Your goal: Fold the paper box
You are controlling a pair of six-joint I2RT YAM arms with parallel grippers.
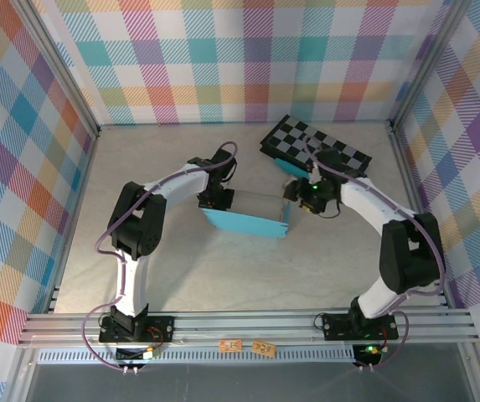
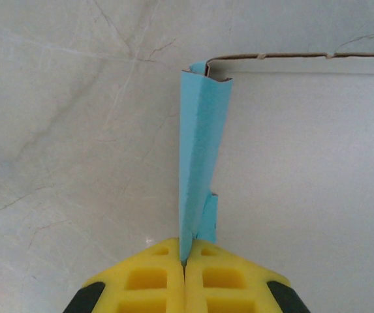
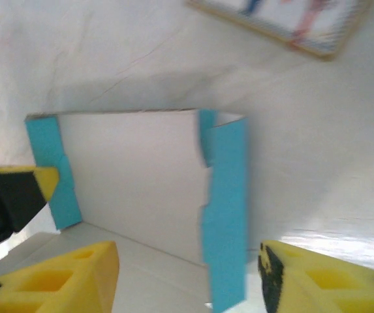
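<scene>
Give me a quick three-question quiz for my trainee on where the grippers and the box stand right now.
1. True or false: the left gripper is shut on a blue wall of the paper box.
2. The right gripper is: A) open, straddling a blue flap; B) shut on that flap; C) shut on nothing.
3. Fill in: the checkerboard lies beyond the ____ arm.
Key: 1 true; 2 A; 3 right.
</scene>
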